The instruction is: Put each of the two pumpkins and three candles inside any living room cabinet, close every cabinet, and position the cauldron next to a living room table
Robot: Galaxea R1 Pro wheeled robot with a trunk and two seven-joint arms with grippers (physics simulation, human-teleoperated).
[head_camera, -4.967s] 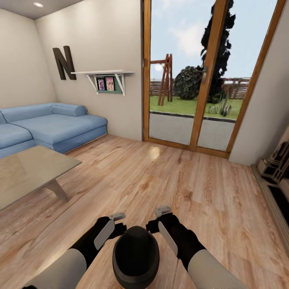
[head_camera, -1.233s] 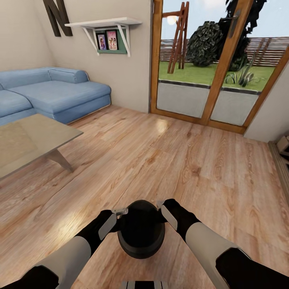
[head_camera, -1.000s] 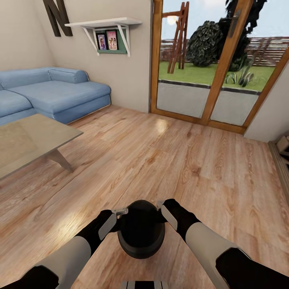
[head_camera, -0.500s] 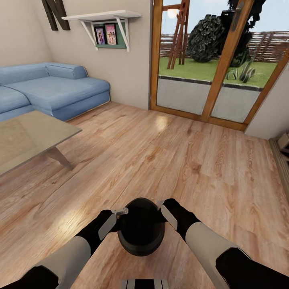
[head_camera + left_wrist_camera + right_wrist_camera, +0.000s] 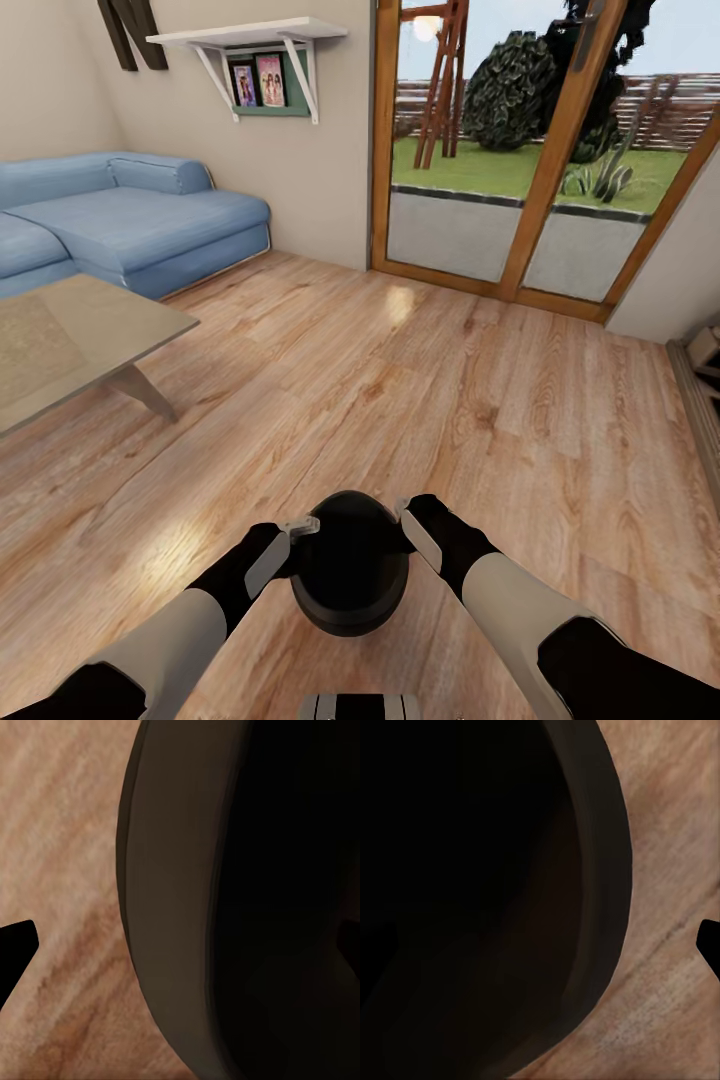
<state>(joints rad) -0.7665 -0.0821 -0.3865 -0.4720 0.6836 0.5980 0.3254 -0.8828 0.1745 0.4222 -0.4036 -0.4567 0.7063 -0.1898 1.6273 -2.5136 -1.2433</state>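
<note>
Head view, nearest first: the black cauldron (image 5: 350, 575) is low in the middle, between the two arms, over the wood floor (image 5: 450, 400). The left tool (image 5: 298, 526) is against the rim on the cauldron's left and the right tool (image 5: 404, 510) against the rim on its right, each with a pale finger laid at the lip; whether either is clenched on the rim or only pressed against it cannot be told. The cauldron's mouth faces up and its inside is dark, so nothing can be made out in it. The left wrist view looks along the cauldron's brown-black outer wall (image 5: 180, 907) with floor boards beside it, and the right wrist view looks into the dark hollow past the curved rim (image 5: 611, 870), with floor beyond. Further off to the left, well apart from the cauldron, stands a low worktop (image 5: 70, 340) with a pale flat top and an angled leg. Behind it a blue sofa (image 5: 140, 220) runs along the wall. Above the sofa a white shelf (image 5: 250, 35) on brackets carries two small pictures, with dark letter shapes on the wall beside it. Farthest, wood-framed glass doors (image 5: 545, 150) look out on grass, shrubs and a fence.
</note>
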